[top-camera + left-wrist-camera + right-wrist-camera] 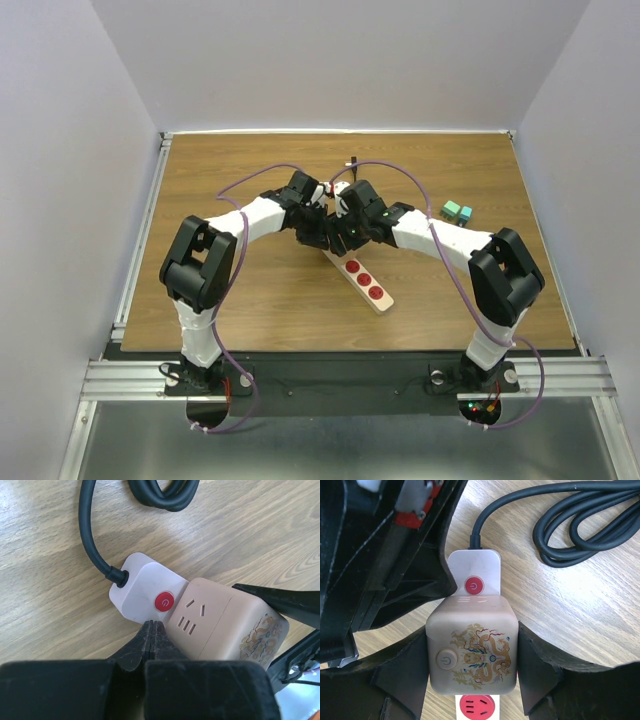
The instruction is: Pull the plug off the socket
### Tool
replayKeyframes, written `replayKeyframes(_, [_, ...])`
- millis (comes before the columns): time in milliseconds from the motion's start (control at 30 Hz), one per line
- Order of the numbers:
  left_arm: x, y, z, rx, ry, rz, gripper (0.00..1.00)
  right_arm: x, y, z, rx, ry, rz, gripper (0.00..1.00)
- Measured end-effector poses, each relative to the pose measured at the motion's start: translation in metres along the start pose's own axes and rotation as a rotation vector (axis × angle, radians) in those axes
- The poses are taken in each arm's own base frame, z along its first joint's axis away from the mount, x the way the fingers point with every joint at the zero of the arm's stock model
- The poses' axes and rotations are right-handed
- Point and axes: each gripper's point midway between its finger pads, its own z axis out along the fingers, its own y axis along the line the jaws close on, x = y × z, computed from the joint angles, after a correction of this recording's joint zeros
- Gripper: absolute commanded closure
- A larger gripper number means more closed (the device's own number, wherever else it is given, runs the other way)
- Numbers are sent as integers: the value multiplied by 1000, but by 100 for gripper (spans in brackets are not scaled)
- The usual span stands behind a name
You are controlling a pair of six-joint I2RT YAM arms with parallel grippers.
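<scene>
The socket is a long beige power strip [366, 281] with red outlets, lying diagonally on the wooden table. Its white end [142, 585] carries a red power button [163, 601] and a black cord [91, 535]. The plug is a beige cube adapter with a dragon print [472, 647], seated on the strip beside the button; it also shows in the left wrist view [227, 627]. My right gripper [472, 660] is shut on the cube, fingers [540, 667] against two opposite sides. My left gripper [152, 626] is shut and empty, its tips on the strip beside the button.
The cord lies in a coil [580, 530] on the table beyond the strip's end. Two small teal blocks [458, 211] sit at the right. The left arm's body [385, 555] crowds close beside the cube. Walls enclose the table on three sides.
</scene>
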Motion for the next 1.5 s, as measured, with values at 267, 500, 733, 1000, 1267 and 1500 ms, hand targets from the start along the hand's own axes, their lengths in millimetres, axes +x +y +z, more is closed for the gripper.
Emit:
replayKeyframes(267, [-9,-5,3,22,-33,-10,100,0,1,0,-8,1,1,99])
replayKeyframes(500, [-11,-6,10,48,-34,-13,100,0,3,0,-18,3,2,100])
replayKeyframes(733, [-11,-5,18,70,-62,-9,100,0,1,0,-15,2,6,99])
replayKeyframes(1000, [-5,-11,41,119,-119,-8,100,4,-9,-8,34,50,17,100])
replayKeyframes(1267, [-6,-29,55,198,-196,-2,100,14,-26,-18,114,115,-9,100])
replayKeyframes(1500, [-7,-38,61,216,-244,5,100,18,-34,-23,157,140,-25,100])
